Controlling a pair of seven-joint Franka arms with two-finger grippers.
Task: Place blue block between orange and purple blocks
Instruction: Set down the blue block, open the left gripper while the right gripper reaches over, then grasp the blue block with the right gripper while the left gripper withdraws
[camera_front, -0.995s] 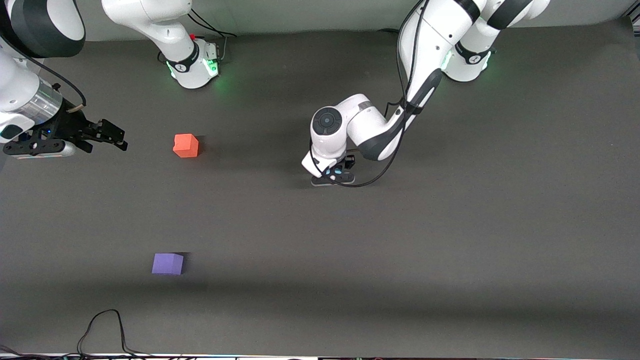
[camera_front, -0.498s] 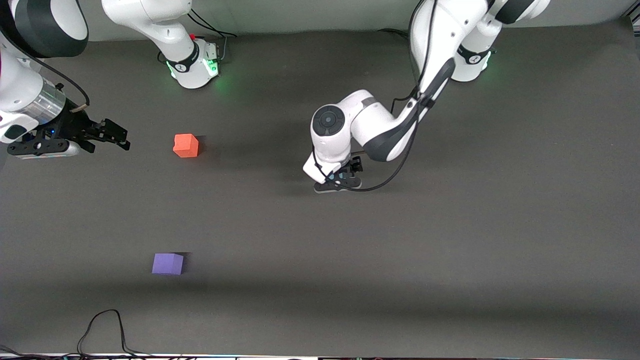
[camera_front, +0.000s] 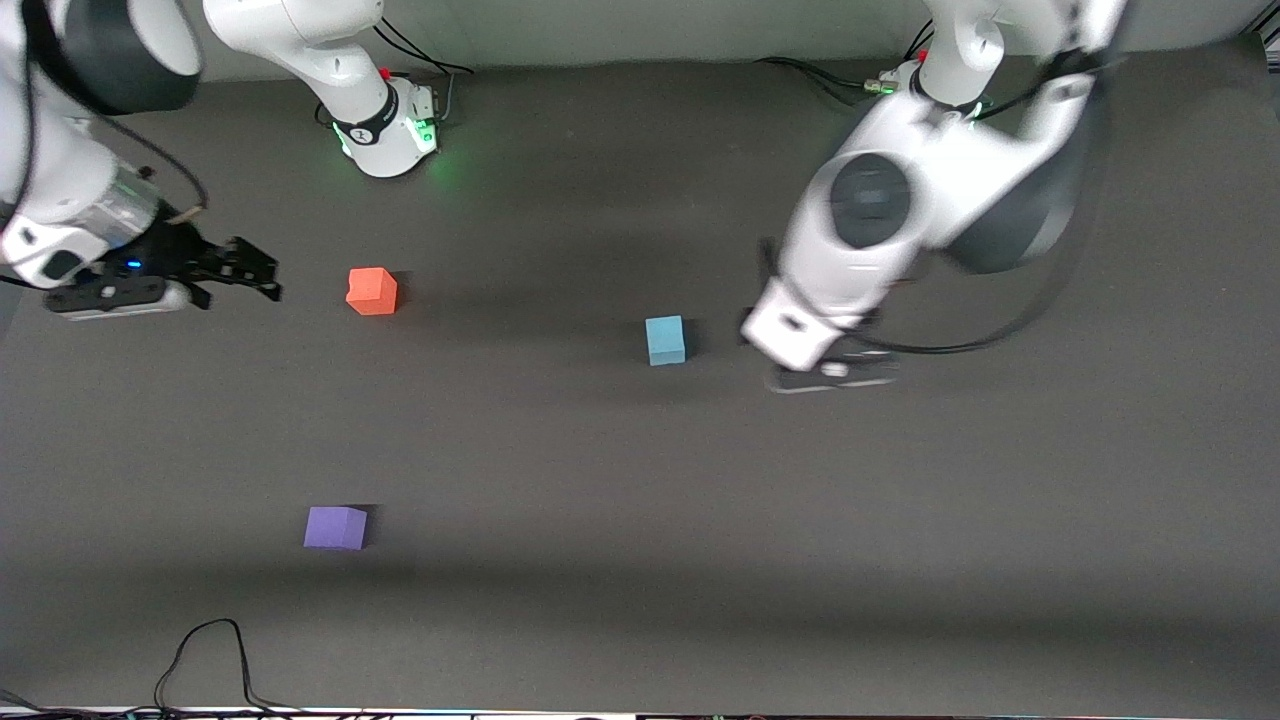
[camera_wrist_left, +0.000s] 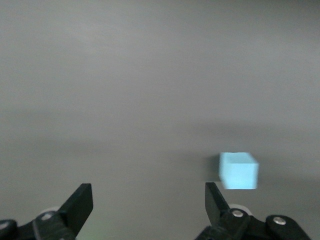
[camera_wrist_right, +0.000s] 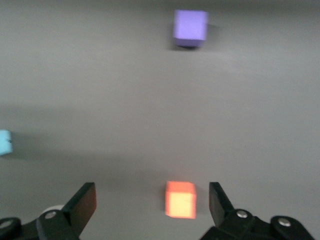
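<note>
The blue block (camera_front: 665, 340) stood alone on the dark table (camera_front: 640, 470), near the middle, with nothing touching it. In the left wrist view I saw it (camera_wrist_left: 239, 171) just beside one fingertip of the left gripper (camera_wrist_left: 149, 197), outside the gap and not between the fingers. That left gripper (camera_front: 832, 372) was in the air over bare table beside the blue block, toward the left arm's end, and its fingers were spread wide with nothing in them. The orange block (camera_front: 372, 291) was well apart from the blue one, toward the right arm's end of the table and a little farther from the front camera. The purple block (camera_front: 335, 527) was also toward the right arm's end, clearly nearer to the front camera than the orange block, so the space between these two was empty and the blue block was not in it. The right gripper (camera_front: 245, 268) hung in the air beside the orange block, more toward the right arm's end. In the right wrist view I saw the right gripper (camera_wrist_right: 152, 200) with its fingers wide apart and holding nothing, and the orange block (camera_wrist_right: 180, 199) appeared in the gap between them, lower on the table.
</note>
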